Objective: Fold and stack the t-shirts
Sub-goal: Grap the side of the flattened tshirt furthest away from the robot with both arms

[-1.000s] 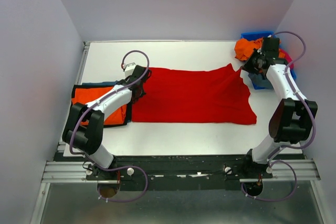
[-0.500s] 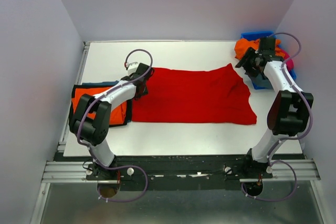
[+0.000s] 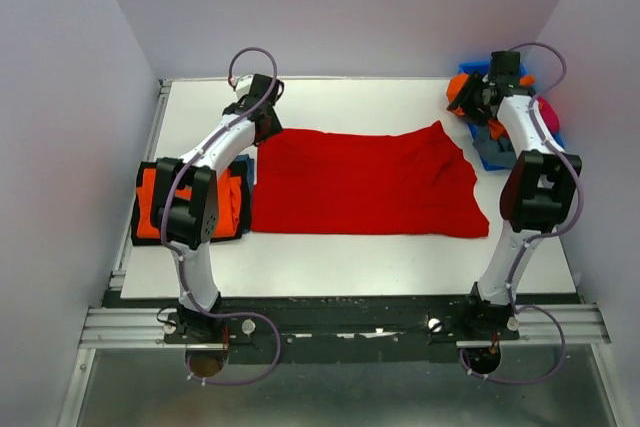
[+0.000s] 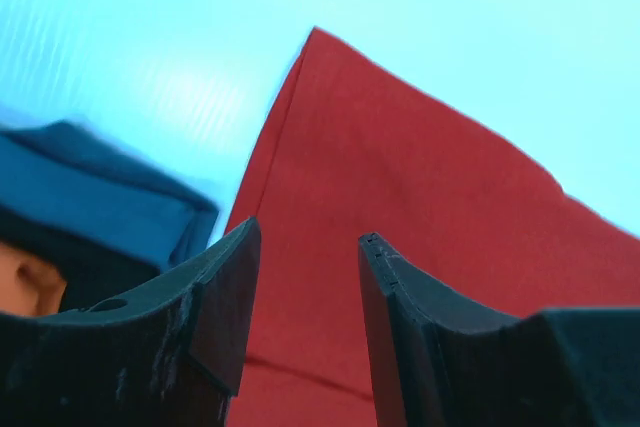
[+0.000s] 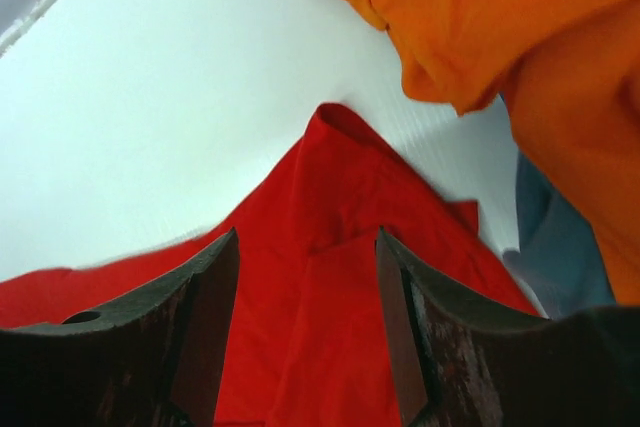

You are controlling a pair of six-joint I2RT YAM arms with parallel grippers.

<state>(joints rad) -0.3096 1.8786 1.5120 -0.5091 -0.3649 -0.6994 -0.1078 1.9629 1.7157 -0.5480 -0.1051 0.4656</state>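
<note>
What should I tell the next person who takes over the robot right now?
Left hand: open, empty, over the far left corner of the red t-shirt.
Right hand: open, empty, above the red t-shirt's far right corner, next to the blue bin.
Where things are: the red t-shirt lies flat in the middle of the table. A folded orange t-shirt sits at the left on a black and a blue t-shirt. A crumpled orange t-shirt and a magenta t-shirt wait in the bin.
Done: the left stack is started.
Left: finish folding the red t-shirt, stack it, then do the bin's shirts.
</note>
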